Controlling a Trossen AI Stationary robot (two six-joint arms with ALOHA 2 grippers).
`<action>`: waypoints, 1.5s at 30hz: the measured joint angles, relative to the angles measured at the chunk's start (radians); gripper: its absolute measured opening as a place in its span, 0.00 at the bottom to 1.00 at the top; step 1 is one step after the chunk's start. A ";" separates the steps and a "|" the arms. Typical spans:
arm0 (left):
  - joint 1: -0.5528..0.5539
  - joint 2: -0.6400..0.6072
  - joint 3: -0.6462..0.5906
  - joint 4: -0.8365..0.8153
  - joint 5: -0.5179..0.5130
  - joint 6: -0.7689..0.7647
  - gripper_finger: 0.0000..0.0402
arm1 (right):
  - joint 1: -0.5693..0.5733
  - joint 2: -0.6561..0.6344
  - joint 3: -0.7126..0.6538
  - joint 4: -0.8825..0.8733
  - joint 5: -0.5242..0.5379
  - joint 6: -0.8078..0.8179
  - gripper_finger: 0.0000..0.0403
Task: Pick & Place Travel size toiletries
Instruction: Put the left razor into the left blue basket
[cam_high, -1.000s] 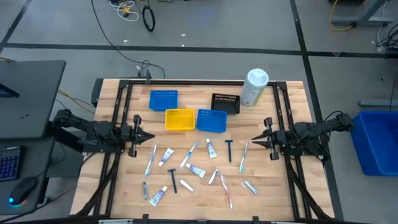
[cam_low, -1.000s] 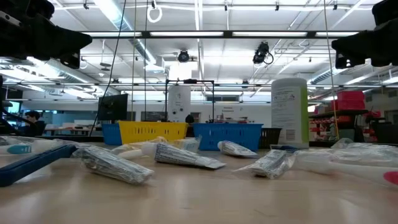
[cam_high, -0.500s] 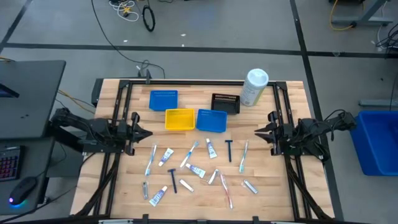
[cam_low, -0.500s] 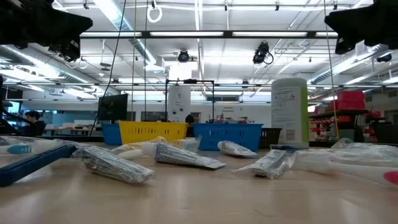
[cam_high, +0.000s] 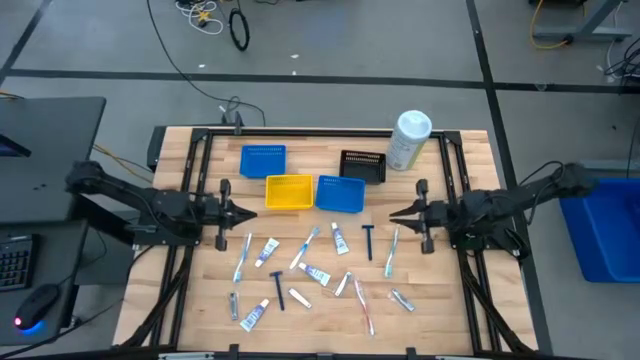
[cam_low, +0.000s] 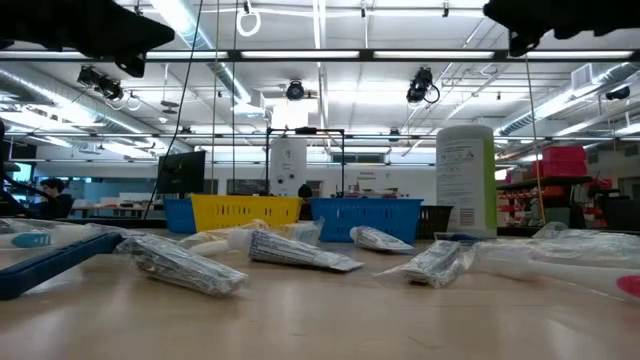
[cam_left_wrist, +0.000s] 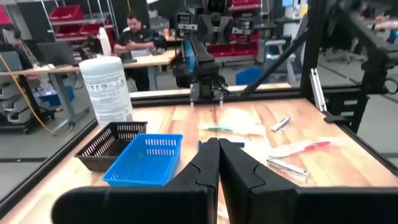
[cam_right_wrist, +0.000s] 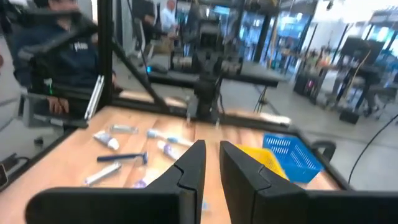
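The travel size toiletries (cam_high: 310, 270) lie loose on the near middle of the wooden table: mini tubes (cam_high: 268, 252), slim toothbrushes (cam_high: 391, 250), two dark razors (cam_high: 368, 240) and small packets (cam_high: 401, 299). The low view shows them close up, resting flat, such as one tube (cam_low: 185, 265). My left gripper (cam_high: 253, 212) hovers shut above the table at the left of the pile, pointing right. My right gripper (cam_high: 392, 213) hovers at the right of the pile, pointing left, with a narrow gap between its fingers (cam_right_wrist: 212, 146). Neither touches anything.
Behind the pile stand a blue bin (cam_high: 263, 160), a yellow bin (cam_high: 288, 192), a second blue bin (cam_high: 340, 194), a black bin (cam_high: 362, 166) and a large white canister (cam_high: 409, 140). Dark frame rails (cam_high: 190, 180) run along both sides of the table. People sit in the room beyond.
Both arms have risen and reached inward. The left gripper has moved toward the table's right, the right gripper toward the table's left, so the two tips stand nearer the pile. In the low view both have climbed toward the top of the picture. The toiletries have not moved.
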 joint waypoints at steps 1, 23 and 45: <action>0.000 0.028 0.012 -0.001 0.000 -0.007 0.03 | 0.000 0.037 0.016 -0.002 0.000 0.006 0.14; 0.000 0.570 0.220 -0.088 0.242 -0.026 0.03 | -0.106 0.549 0.132 0.204 -0.241 0.043 0.14; -0.031 0.919 0.382 -0.075 0.562 -0.060 0.03 | -0.107 0.717 0.132 0.248 -0.443 0.121 0.14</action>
